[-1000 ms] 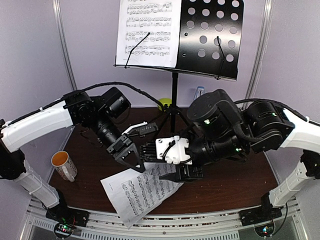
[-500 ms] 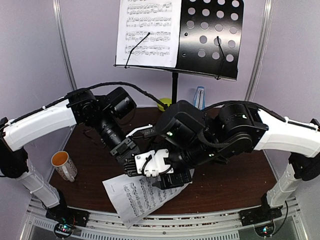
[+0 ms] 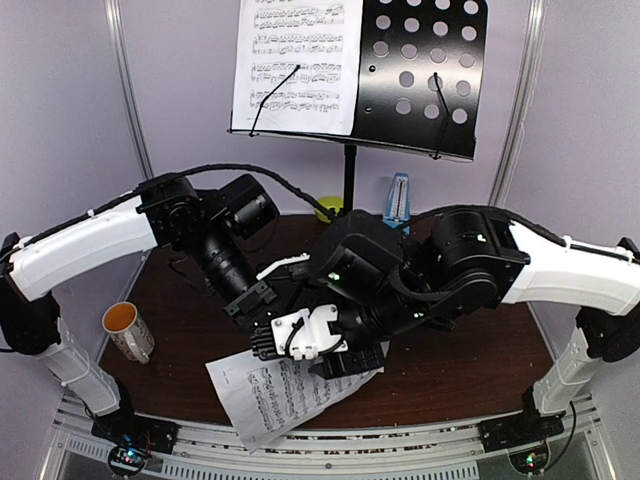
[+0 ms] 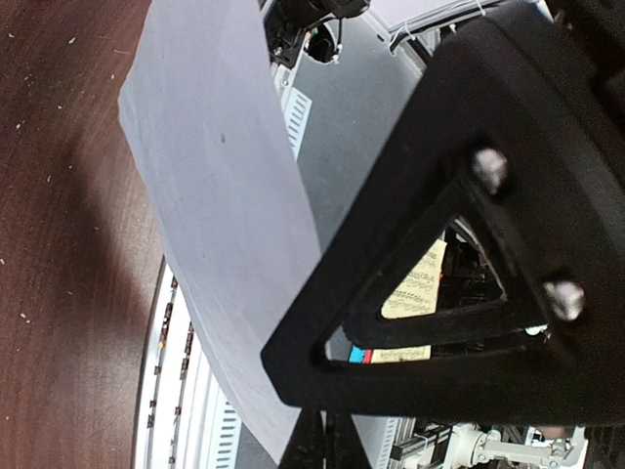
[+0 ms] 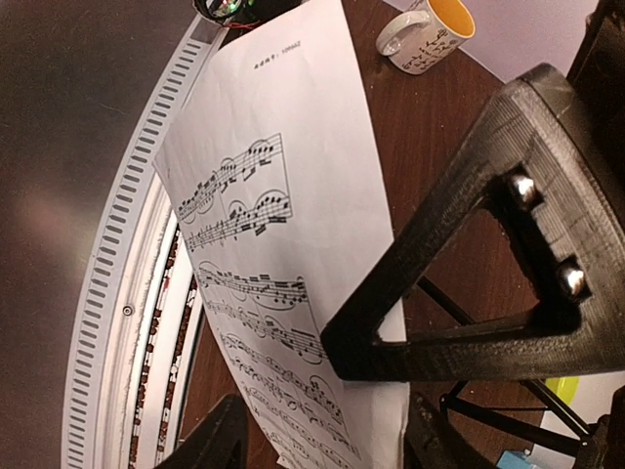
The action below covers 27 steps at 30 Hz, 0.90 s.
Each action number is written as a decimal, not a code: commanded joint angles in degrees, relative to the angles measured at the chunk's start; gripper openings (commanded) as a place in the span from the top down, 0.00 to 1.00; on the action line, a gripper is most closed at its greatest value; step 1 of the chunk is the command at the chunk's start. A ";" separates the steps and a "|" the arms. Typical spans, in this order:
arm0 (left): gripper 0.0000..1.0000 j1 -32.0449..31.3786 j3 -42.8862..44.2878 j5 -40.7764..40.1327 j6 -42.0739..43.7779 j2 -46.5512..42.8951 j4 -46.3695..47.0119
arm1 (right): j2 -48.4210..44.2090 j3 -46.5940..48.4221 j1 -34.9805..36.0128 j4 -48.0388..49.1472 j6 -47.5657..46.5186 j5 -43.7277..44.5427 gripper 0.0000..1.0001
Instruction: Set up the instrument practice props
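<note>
- Your left tool (image 3: 262,322) sits at the upper left edge of the loose sheet-music page (image 3: 285,392). In the left wrist view both fingertips show at the bottom edge, shut together, and the page's blank grey back runs down to them, so the tool reads as pinched on the paper.
- Your right tool (image 3: 340,355) is over the right side of the same page. In its wrist view both fingertips show at the bottom edge, about half open with the page's edge between them, so it does not grip yet.
- The page is held up in the air, well above the near edge of the bench (image 3: 470,370), with its lower corner hanging past the edge. Both tools hide its upper part from above.
- The music stand (image 3: 420,75) stands at the back. The arms mask its tripod legs and the frame cuts off the top of its desk.
- The second page (image 3: 297,60) rests on the left half of that desk, under a wire retainer.
- The blue metronome (image 3: 399,195) peeks out just right of the stand's pole, its base hidden by the right arm.
- The lime-green bowl (image 3: 331,206) is only a sliver left of the pole.
- The mug (image 3: 127,330) stands at the bench's left edge, well apart from the page.
</note>
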 commanded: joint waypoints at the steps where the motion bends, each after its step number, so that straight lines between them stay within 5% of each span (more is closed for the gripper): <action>1: 1.00 -0.34 2.70 -2.49 1.26 0.45 -1.30 | 0.62 -2.19 -0.79 -0.13 1.43 0.03 0.51; 10: 1.00 -0.70 4.28 -4.59 1.99 0.83 -2.38 | 1.24 -2.52 -2.46 0.21 3.18 -0.71 0.64; 17: 0.99 -0.78 5.06 -5.01 2.68 0.90 -2.52 | 1.69 -1.44 -2.53 0.60 3.65 1.07 0.84; 22: 0.65 0.15 4.11 -5.24 3.96 -1.16 -1.54 | 0.99 -1.70 -2.56 0.62 4.62 3.60 1.00; 27: 0.38 8.60 -4.38 -3.23 -0.31 -10.15 9.93 | -3.21 -5.82 -2.70 3.25 7.70 3.47 1.00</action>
